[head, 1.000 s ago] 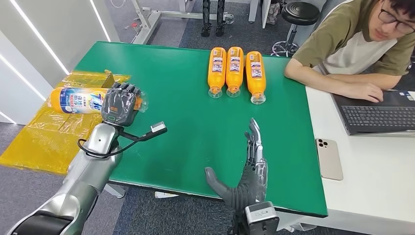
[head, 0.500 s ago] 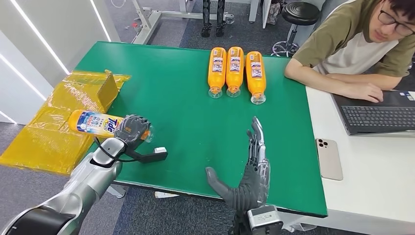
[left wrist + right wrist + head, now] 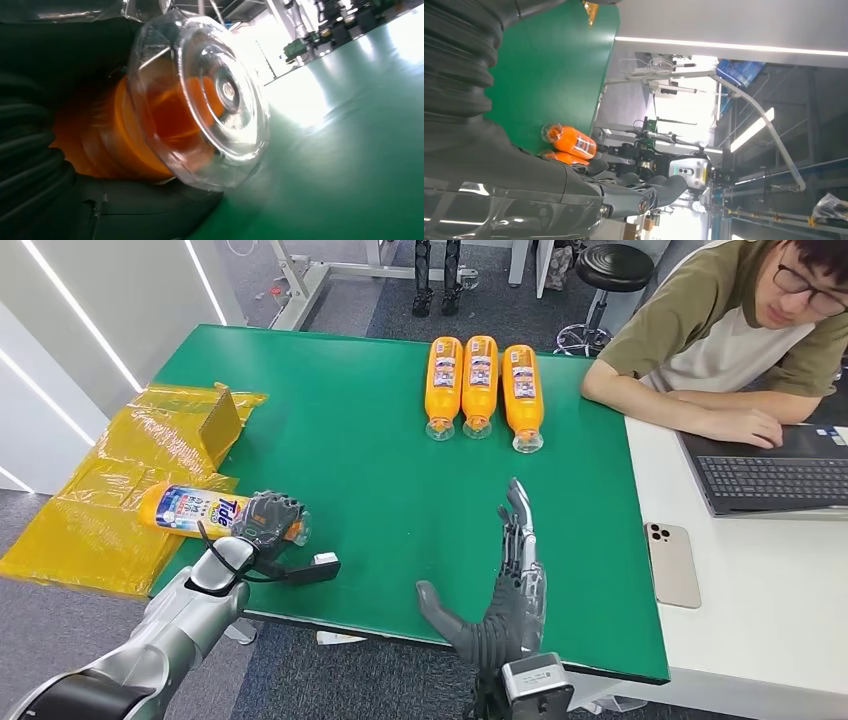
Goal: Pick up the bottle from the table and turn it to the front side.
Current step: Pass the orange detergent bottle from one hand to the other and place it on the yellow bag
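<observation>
- On the floor stood a big green table [image 3: 400, 400], and a white desk [image 3: 760, 640] touched its right side.
- Off the table's left edge hung a yellow plastic sheet [image 3: 110, 490].
- A person [image 3: 740, 330] sat at the far right corner with arms on the desk, next to a laptop [image 3: 770, 475].
- The left hand [image 3: 268, 520] was near the table's front left edge. Its fingers were wrapped around the neck end of the bottle [image 3: 195, 510].
- The bottle was orange with a blue and white label. It lay on its side, with its body sticking out over the yellow sheet. In the left wrist view its clear cap [image 3: 210, 100] pointed over the green top.
- The right hand [image 3: 505, 585] was at the table's front edge. It was flat and held nothing, with its fingers straight and its thumb out to the side.
- Three more orange bottles [image 3: 480, 385] lay side by side at the far side of the table, caps toward the robot.
- A phone [image 3: 672, 562] lay face down on the desk, near the table.
</observation>
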